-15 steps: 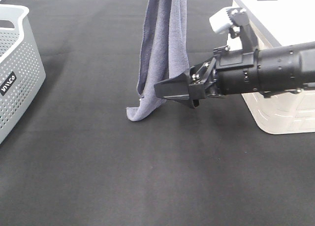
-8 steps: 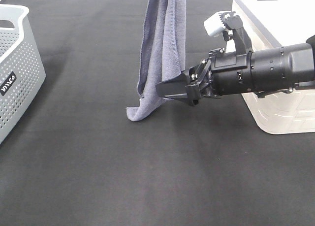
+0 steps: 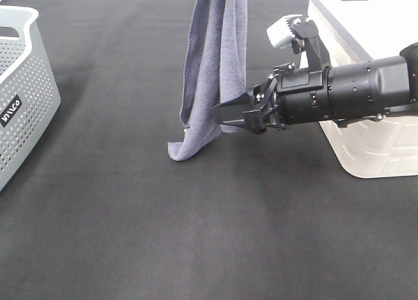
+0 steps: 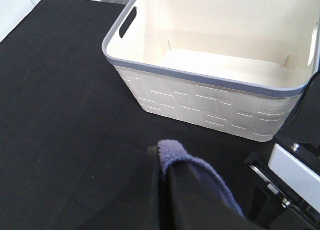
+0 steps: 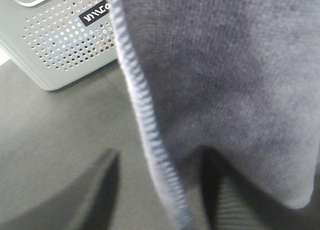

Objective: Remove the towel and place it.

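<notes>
While the towel [image 3: 215,58] hangs: it drops from above the frame between two baskets; its bottom fold touches the black table [image 3: 196,234]
Left gripper [image 4: 165,190]: clenched on the towel's top fold; cream basket [image 4: 210,89] nearby
Right gripper [image 3: 228,114]: reaching in from the side; jaws parted astride the stitched hem low on the cloth, not yet pinching
Step in hand: a second hold on the lower edge, by this reading
Doing it well: seat the hem deep between the fingers before squeezing; keep the top hold firm; lift the bottom fold clear of the table before carrying
Risk: a shallow bite may slip off the hem
Grey basket [image 3: 26,84]: well apart, far left
</notes>
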`<state>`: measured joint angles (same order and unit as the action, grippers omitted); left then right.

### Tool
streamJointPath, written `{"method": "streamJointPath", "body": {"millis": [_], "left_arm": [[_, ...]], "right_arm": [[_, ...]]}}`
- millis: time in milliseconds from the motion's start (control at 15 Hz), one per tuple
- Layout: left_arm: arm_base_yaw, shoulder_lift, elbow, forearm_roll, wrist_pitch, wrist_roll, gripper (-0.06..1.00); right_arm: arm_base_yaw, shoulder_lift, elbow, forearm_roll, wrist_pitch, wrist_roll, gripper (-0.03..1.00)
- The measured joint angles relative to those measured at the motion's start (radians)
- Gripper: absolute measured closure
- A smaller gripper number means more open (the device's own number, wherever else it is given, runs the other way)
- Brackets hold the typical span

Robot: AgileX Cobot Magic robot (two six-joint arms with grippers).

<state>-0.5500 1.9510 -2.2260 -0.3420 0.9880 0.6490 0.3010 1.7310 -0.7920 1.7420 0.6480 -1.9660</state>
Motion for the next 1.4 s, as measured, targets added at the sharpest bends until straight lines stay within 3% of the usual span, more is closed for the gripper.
{"method": "streamJointPath", "body": {"millis": [267,400,733,1000,1133,1200,1267,1333,1400], "left_arm": [[0.0,0.0,0.0,0.0,0.0,0.0,0.94],[0.0,0.0,0.0,0.003,0.004,0.0,0.94],[0.0,0.0,0.0,0.003,0.009,0.0,0.94],[0.0,0.0,0.0,0.019,0.09,-0.069,0.94],[0.0,0.0,0.0,0.09,0.151,-0.135,0.94],[0.0,0.0,0.0,0.174,0.213,-0.193,0.94],[0.0,0.0,0.0,0.174,0.213,-0.193,0.94],[0.0,0.0,0.0,0.193,0.224,-0.221,0.94],[0.0,0.0,0.0,0.181,0.225,-0.232,0.94]], "right_arm": [[0.0,0.0,-0.001,-0.004,-0.004,0.02,0.79],[0.0,0.0,-0.002,-0.08,-0.004,0.12,0.95],[0.0,-0.081,-0.002,-0.333,-0.043,0.404,0.96],[0.0,-0.195,-0.012,-0.692,-0.07,0.763,0.96],[0.0,-0.262,-0.046,-0.934,-0.057,1.001,0.96],[0.0,-0.311,-0.118,-1.193,0.005,1.249,0.96],[0.0,-0.311,-0.118,-1.193,0.005,1.249,0.96],[0.0,-0.324,-0.211,-1.399,0.083,1.415,0.96],[0.0,-0.325,-0.265,-1.467,0.115,1.464,0.96]]}}
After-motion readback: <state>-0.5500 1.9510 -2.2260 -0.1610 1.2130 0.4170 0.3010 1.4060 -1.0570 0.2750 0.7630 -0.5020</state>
